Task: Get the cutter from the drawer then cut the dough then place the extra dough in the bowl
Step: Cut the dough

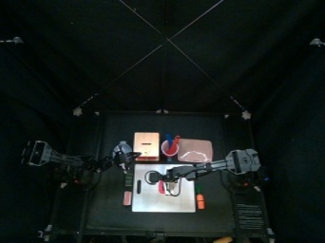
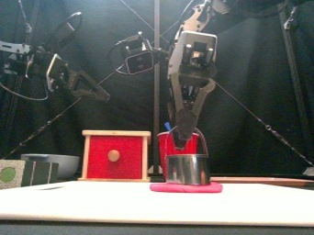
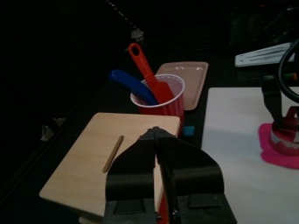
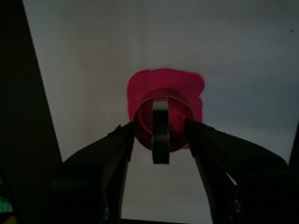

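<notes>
Cutter [image 2: 186, 170] sits on the pink dough [image 2: 208, 187], between the open jaws of the right end effector [image 2: 185, 139] pointing straight down.

- The bench [image 1: 105, 216] is a small black table top, bare along its left side and its near edge.
- A white board [image 1: 165, 203] lies flat on the near middle of the bench and is the largest thing on it.
- A pale wooden box [image 1: 148, 143] with a red drawer front stands just past the board's far edge, left of centre.
- A red cup [image 1: 170, 147] stands just right of the box.
- A flat pink tray [image 1: 195, 150] lies right of the cup, close beside it.
- A blue-grey bowl [image 2: 50, 165] sits left of the box.
- A small red piece [image 1: 127, 199] lies just off the board's left edge; it is too small to tell what it is.
</notes>
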